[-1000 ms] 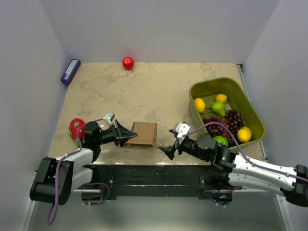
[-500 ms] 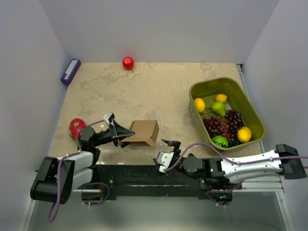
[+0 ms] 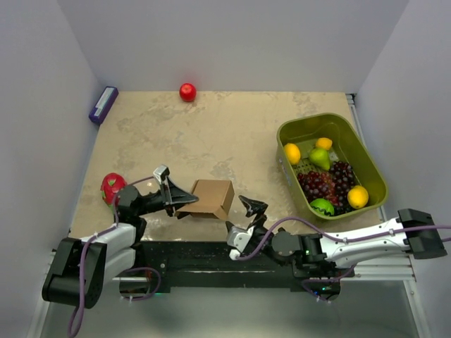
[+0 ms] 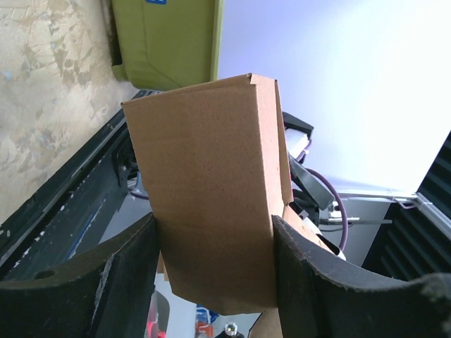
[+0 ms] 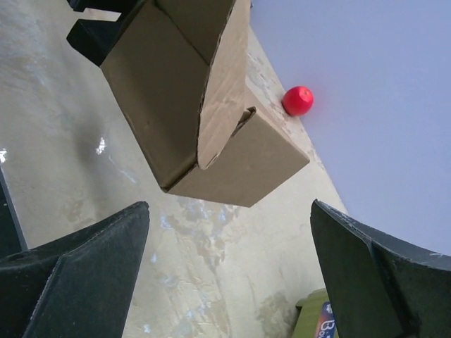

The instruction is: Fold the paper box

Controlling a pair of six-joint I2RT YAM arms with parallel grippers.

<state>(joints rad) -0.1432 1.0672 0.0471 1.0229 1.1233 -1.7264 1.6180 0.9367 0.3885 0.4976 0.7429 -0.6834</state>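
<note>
The paper box (image 3: 213, 198) is a small brown cardboard box, folded into shape, near the table's front edge. My left gripper (image 3: 180, 202) is shut on its left end and holds it tilted; in the left wrist view the box (image 4: 211, 176) fills the gap between both fingers (image 4: 120, 282). One curved flap stands loose on the side seen in the right wrist view (image 5: 211, 120). My right gripper (image 3: 251, 207) is open and empty, just right of and nearer than the box, not touching it. In its own view the gripper (image 5: 230, 218) points up at the box.
A green basket (image 3: 283, 134) of fruit stands at the right. A red ball (image 3: 187, 92) lies at the back wall. A purple-blue block (image 3: 103, 104) lies at the back left. A red and green fruit (image 3: 111, 186) sits beside my left arm.
My right arm has hardly shifted but has turned its gripper, which now points up beside the box's right end. My left gripper still holds the box, raised slightly and tilted.
</note>
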